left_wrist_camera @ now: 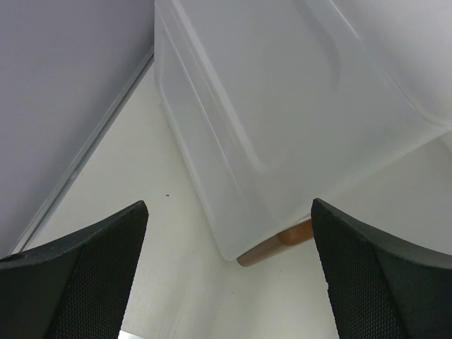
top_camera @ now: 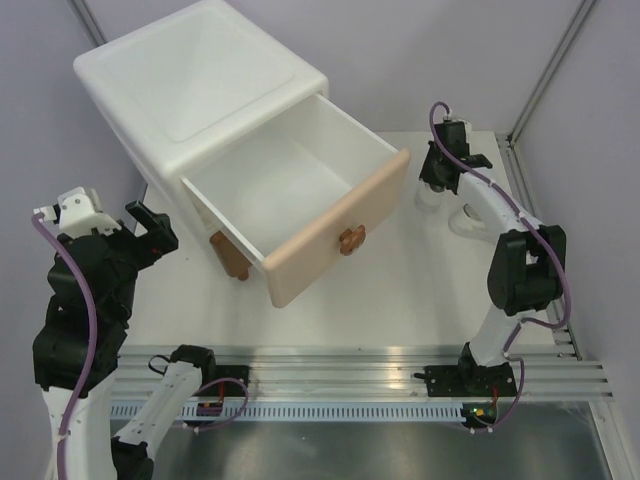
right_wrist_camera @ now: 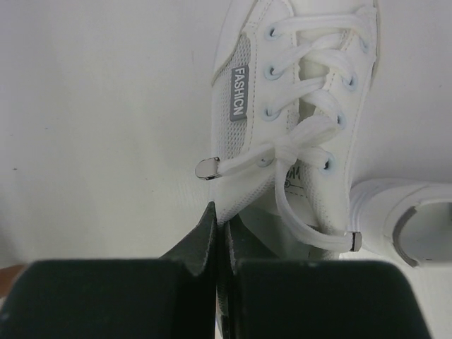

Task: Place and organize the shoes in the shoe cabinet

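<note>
The white shoe cabinet (top_camera: 200, 90) stands at the back left with its upper drawer (top_camera: 290, 190) pulled out; the drawer has a beige front and is empty. My right gripper (right_wrist_camera: 219, 220) is shut on the side wall of a white sneaker (right_wrist_camera: 304, 106), right of the drawer in the top view (top_camera: 430, 198). The second white sneaker (right_wrist_camera: 409, 219) lies beside it, and shows in the top view (top_camera: 468, 222). My left gripper (top_camera: 150, 225) is open and empty, left of the cabinet (left_wrist_camera: 282, 106). The black shoes are out of view.
A bear-shaped knob (top_camera: 351, 240) sits on the drawer front. A brown cabinet foot (left_wrist_camera: 272, 247) shows below its corner. Grey walls close in the table on the left and back. A metal rail (top_camera: 360, 375) runs along the near edge.
</note>
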Robot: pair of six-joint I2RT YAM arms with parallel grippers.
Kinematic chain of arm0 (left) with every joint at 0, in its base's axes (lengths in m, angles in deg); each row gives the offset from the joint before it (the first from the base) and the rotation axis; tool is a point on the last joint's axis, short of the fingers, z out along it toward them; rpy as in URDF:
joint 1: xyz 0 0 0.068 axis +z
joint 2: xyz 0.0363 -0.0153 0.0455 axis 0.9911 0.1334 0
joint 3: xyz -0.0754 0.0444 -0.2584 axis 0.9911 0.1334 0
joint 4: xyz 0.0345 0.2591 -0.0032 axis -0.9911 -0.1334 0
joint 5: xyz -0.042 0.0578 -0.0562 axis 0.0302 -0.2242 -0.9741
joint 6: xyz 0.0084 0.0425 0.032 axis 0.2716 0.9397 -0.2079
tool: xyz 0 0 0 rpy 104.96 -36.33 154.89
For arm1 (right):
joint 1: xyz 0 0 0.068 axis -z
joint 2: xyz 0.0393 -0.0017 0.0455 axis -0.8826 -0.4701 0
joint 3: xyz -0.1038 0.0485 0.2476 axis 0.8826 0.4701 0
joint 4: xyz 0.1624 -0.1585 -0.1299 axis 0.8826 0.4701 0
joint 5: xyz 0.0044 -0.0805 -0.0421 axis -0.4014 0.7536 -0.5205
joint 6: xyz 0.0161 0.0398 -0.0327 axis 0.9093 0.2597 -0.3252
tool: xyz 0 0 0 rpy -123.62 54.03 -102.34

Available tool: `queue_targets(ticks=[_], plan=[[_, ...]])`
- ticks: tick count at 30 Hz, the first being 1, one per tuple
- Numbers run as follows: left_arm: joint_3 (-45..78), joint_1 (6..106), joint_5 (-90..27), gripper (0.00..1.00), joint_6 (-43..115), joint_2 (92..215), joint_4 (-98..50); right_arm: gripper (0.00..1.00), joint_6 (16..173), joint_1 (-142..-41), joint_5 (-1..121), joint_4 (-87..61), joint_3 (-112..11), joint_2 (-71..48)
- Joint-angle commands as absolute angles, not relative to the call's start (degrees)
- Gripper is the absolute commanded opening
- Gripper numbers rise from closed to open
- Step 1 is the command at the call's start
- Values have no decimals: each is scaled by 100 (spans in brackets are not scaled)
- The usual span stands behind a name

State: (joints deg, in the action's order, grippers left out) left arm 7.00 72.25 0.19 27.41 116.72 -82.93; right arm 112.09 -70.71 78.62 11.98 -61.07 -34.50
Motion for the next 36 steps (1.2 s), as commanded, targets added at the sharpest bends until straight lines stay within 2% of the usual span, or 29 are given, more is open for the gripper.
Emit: queue_targets(ticks=[1,7,14,21,26,31,36], plan=[[722,7197,-73,100,2841,11659,-8052,1,10561,-7057,7746,720,-6179,-2620],[713,7170,-108,100,2841,11685,-7956,1,10104,-7075,7605,1045,-6750,-1934],[652,7135,-82,100,2876,11755,-7885,0,9549,-7189,7227,1635,-8173,-1565],[617,7135,-82,100,2841,11755,-7894,1,9680,-7295,6990,1398,-8332,-1213],[599,7135,-91,100,2806,11729,-7885,0,9698,-7566,6596,1635,-9008,-1222],[581,7135,-108,100,2815,11729,-7876,1,9786,-7795,6384,1556,-9176,-1037],[581,7135,-135,100,2815,11729,-7867,0,9926,-7875,5516,1424,-9317,-905]])
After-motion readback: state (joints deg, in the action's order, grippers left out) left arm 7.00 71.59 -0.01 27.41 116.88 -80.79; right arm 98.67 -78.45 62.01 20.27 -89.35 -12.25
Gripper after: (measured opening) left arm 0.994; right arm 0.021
